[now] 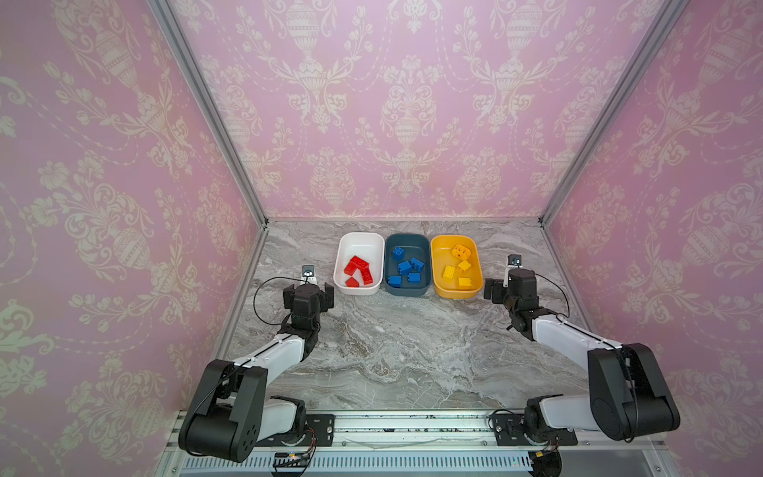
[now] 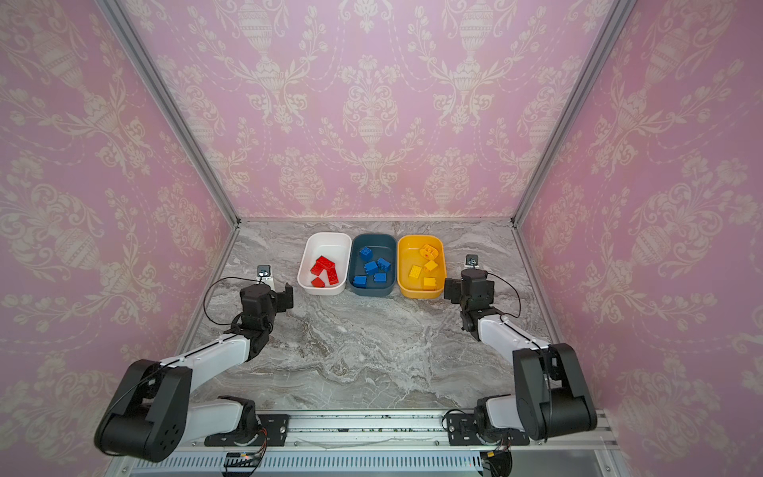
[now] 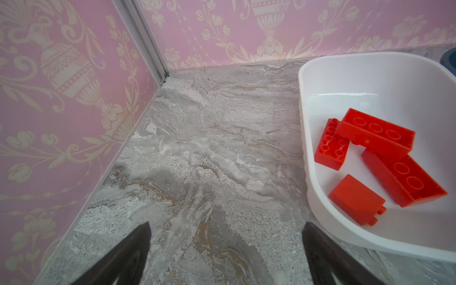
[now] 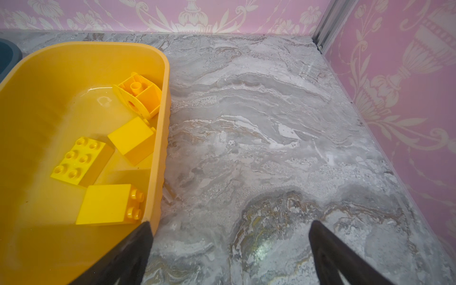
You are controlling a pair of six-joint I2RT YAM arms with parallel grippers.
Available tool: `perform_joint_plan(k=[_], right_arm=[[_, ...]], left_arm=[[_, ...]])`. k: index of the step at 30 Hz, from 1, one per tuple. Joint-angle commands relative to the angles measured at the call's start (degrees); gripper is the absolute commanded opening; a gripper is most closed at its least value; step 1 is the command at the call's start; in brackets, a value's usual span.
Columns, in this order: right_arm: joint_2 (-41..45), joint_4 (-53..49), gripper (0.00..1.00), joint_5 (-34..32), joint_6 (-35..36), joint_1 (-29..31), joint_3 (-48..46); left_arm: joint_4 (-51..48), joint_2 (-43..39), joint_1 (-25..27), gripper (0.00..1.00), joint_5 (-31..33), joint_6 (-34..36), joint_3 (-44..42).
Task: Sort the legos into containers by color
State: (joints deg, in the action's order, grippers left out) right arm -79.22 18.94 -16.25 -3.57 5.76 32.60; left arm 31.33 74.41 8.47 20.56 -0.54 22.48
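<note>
Legos (image 1: 405,266) all lie inside a white tub (image 1: 358,241), a teal tub (image 1: 406,238) and a yellow-orange tub (image 1: 454,240) — 3 in a row, close side by side, near the back of a grey marbled worktop (image 1: 392,351). Pink wallpaper (image 1: 408,103) with cream urns and flowers covers the 3 walls around it, and 2 aluminium posts (image 1: 206,107) run up the back corners.

The white tub holds 4 red bricks (image 3: 375,134), 1 long one lying across 2 others. The teal tub holds 5 blue bricks (image 1: 398,252). The yellow-orange tub holds 4 yellow pieces (image 4: 81,158) — 3 bricks and 1 rounded piece (image 4: 138,95) tipped on its side.

The left claw (image 3: 225,225) hangs over bare worktop just beside the white tub, jaws spread wide with nothing between them. The right claw (image 4: 230,223) hangs just beside the yellow-orange tub, likewise wide apart and empty.
</note>
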Motion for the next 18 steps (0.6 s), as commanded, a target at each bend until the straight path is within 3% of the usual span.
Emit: perform_joint_plan(k=[1, 10, 14, 18], right_arm=[[-1.8, 8.9, 1.00, 0.9, 3.1, -0.6, -2.0], [-3.9, 13.8, 1.00, 5.7, 4.0, -1.3, -3.5], [-4.3, 24.9, 1.00, 10.5, 3.7, -1.6, -8.4], [-5.4, 31.2, 1.00, 12.0, 4.1, -1.7, -11.4]], left_arm=[[10.4, 2.3, -1.5, 0.97, 1.9, 2.6, -1.7], [34.2, 14.0, -4.3, 0.98, -0.4, 1.9, -7.9], [45.5, 22.1, -4.6, 0.98, -1.1, 1.9, -9.3], [42.6, 21.2, -5.2, 0.97, -1.4, 1.2, -8.7]])
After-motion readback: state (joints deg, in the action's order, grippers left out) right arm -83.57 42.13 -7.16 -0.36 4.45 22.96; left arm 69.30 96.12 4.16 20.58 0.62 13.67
